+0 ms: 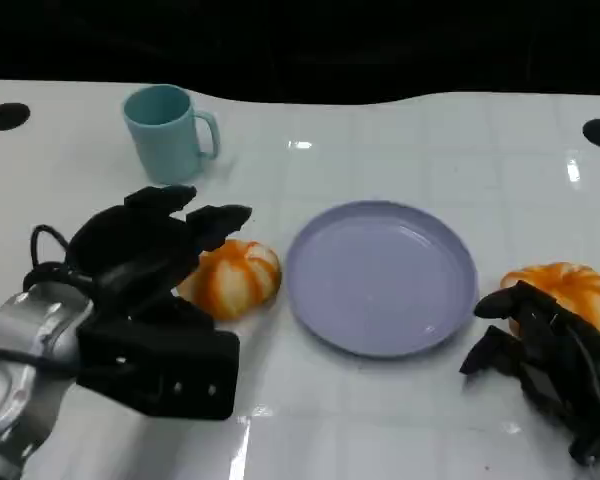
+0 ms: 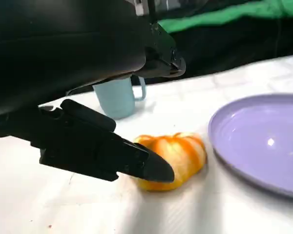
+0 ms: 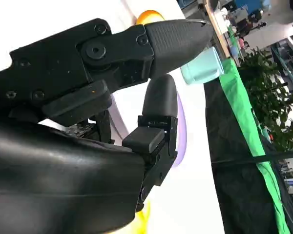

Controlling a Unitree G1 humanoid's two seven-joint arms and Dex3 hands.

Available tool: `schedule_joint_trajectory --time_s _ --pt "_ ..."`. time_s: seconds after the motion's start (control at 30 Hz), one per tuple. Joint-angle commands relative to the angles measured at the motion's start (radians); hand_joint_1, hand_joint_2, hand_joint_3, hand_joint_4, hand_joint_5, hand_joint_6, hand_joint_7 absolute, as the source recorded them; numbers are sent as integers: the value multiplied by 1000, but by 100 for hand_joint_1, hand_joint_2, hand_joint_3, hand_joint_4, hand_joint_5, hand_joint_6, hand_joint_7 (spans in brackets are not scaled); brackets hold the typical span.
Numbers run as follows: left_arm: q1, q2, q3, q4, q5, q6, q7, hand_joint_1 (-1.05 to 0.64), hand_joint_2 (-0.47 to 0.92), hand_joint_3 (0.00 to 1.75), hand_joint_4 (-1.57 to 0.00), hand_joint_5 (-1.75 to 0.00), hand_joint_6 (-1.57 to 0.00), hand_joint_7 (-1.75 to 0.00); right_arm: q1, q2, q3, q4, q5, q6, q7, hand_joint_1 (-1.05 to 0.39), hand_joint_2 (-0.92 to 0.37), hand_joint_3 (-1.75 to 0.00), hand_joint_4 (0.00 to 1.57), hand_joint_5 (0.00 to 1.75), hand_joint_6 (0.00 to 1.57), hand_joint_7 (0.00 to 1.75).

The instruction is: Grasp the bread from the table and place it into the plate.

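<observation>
The bread (image 1: 232, 279) lies on the table (image 1: 400, 150) just left of the plate (image 1: 382, 277), unheld. The left hand (image 1: 155, 250) is spread above it; the right hand (image 1: 545, 350), holding nothing, rests beside a second bun (image 1: 565, 290). A shallow closure could shove the bread against the plate's rim.

White glossy table (image 1: 380, 420) with faint grid lines and light glare spots; two black round holes near its far corners (image 1: 7, 116). Dark backdrop behind the table. Green cloth strip (image 3: 244, 117) over black drape along the table edge; potted plants (image 3: 271, 83) and blurred bright room clutter beyond.
</observation>
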Motion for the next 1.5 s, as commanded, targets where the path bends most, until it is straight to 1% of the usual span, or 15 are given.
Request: schedule_joint_trajectory --time_s 0.03,0.43,0.5,0.83,1.1,1.13,1.17,1.23,1.27,1.3,1.33,1.37,1.4,1.47,1.5 --pt "-68 7 -42 91 13 27 -7 -61 86 0 0 0 -13 0 17 -14 0 13 0 2 -3 -56 -92 -22 69 155 63 126" --pt "-299 -113 -144 562 -60 59 7 -58 85 0 0 0 -7 0 36 -24 1 -3 -1 -4 18 -56 -92 -24 68 155 63 123" --pt "-340 -142 -149 673 -85 51 19 -56 84 0 0 0 -7 0 38 -22 1 -13 0 10 6 -56 -92 -22 68 155 64 123" --pt "-459 -218 -187 992 -128 -8 61 -52 83 0 -3 -2 -10 -2 54 -13 -2 -67 29 82 4 -56 -92 -19 66 154 62 123" --pt "-488 -243 -196 1089 -156 -45 110 -48 82 0 -9 -4 -16 -3 68 -9 3 -95 24 86 -6 -55 -92 -20 66 155 61 125" --pt "-485 -247 -192 1099 -161 -56 139 -40 88 8 -51 -38 -63 -13 70 -9 3 -96 22 79 -7 -55 -92 -20 66 155 61 125" --pt "-484 -250 -190 1107 -165 -64 159 -37 90 10 -64 -51 -81 -14 72 -8 4 -96 21 74 -8 -55 -92 -21 67 155 61 126" --pt "-485 -252 -191 1118 -168 -72 177 -35 92 13 -75 -62 -95 -15 73 -8 5 -97 20 71 -9 -55 -92 -21 67 155 61 126" --pt "-478 -257 -203 1121 -153 -52 247 -35 92 13 -76 -64 -97 -15 74 -10 5 -91 20 61 -3 -55 -92 -21 67 155 61 126" --pt "-473 -261 -213 1125 -142 -37 301 -30 92 25 -74 -103 -95 -37 74 -12 6 -86 19 54 2 -55 -92 -22 67 156 62 126" --pt "-470 -264 -221 1129 -135 -27 340 -28 92 33 -68 -134 -76 -83 75 -13 6 -82 19 49 6 -54 -92 -22 67 156 62 126" --pt "-468 -266 -228 1131 -128 -16 381 -27 92 35 -66 -144 -68 -101 76 -13 6 -85 21 55 3 -54 -92 -23 67 156 62 126" --pt "-470 -266 -229 1131 -128 -1 401 -25 92 37 -68 -159 -61 -133 76 -13 5 -88 22 63 -4 -55 -92 -22 67 156 61 125" --pt "-475 -270 -218 1130 -142 26 431 -28 92 35 -61 -171 -53 -144 72 -11 1 -90 30 83 -9 -55 -92 -20 66 156 62 125" --pt "-476 -273 -209 1129 -153 36 439 -28 92 36 -64 -173 -50 -156 70 -11 -2 -89 36 91 -7 -55 -92 -20 66 156 61 124"
